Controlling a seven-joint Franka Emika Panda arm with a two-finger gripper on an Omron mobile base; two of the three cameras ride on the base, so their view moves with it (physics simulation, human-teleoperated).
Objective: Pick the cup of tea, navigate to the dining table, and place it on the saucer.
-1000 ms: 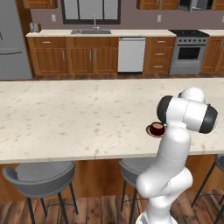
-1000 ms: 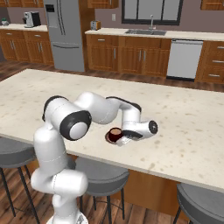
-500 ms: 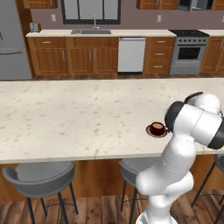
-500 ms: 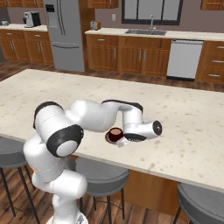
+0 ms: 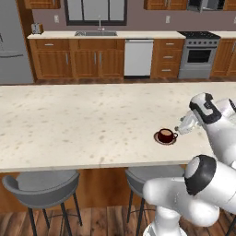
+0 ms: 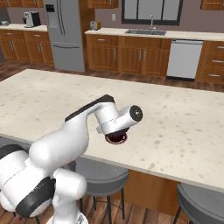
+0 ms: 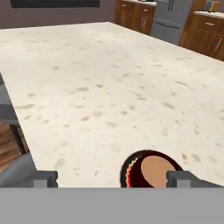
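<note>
One cup of tea (image 5: 165, 135) on saucer (image 5: 159, 140); gripper (image 7: 112, 178) spread wide.

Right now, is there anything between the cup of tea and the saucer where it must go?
Nothing visible: the cup of tea already sits on the saucer on the dining table.

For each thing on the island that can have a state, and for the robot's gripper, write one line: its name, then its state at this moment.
cup of tea: upright, filled with tan liquid, standing on the saucer, not gripped.
saucer: flat on the dining table, carrying the cup.
gripper: open, fingertips spread wide, just beside the cup, holding nothing.
dining table: bearing the saucer near its front edge.
</note>
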